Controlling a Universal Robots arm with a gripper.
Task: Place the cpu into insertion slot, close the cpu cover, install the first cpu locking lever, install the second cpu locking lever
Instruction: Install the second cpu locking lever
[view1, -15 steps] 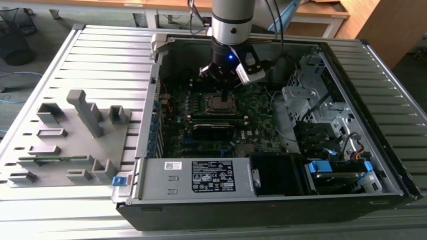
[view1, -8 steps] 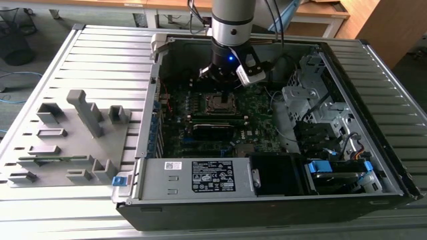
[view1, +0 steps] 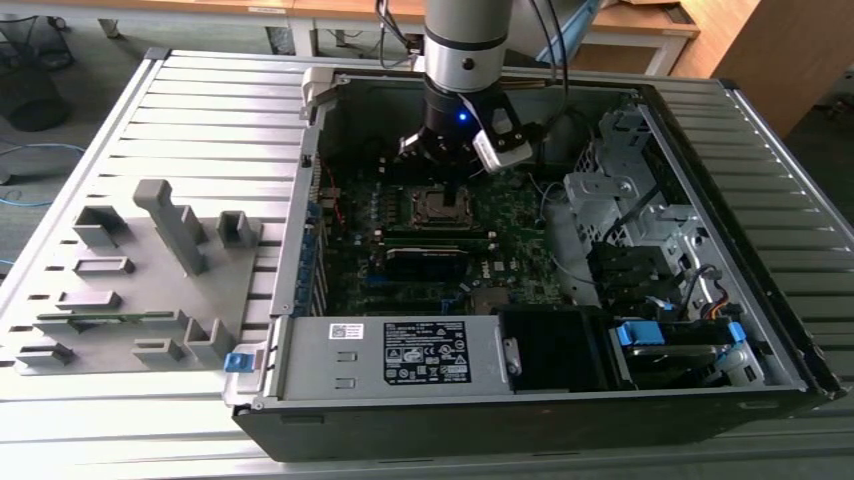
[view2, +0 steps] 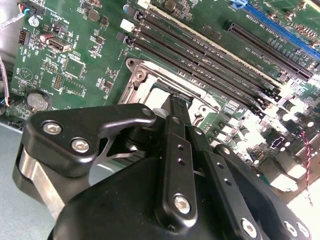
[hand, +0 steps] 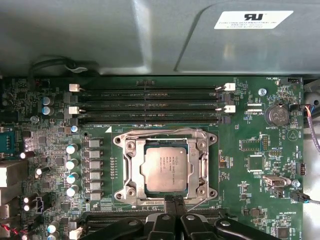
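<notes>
CPU (hand: 165, 169): 1, seated in socket
Insertion slot (hand: 165, 167): 1
CPU cover (hand: 201, 159): 1 frame, down round the chip
Gripper (hand: 174, 202): 1
Long black mem slots (hand: 150, 102): 4 in first wrist view, 2 w/ white end clips
Coin battery (hand: 276, 115): 1
Power supply (view1: 387, 355): 1
PC case (view1: 534, 420): 1
Grey fixture tray (view1: 134, 275): 1

slatted metal table (view1: 160, 110) | open computer case (view1: 534, 420) | grey fixture block (view1: 134, 290)
</notes>
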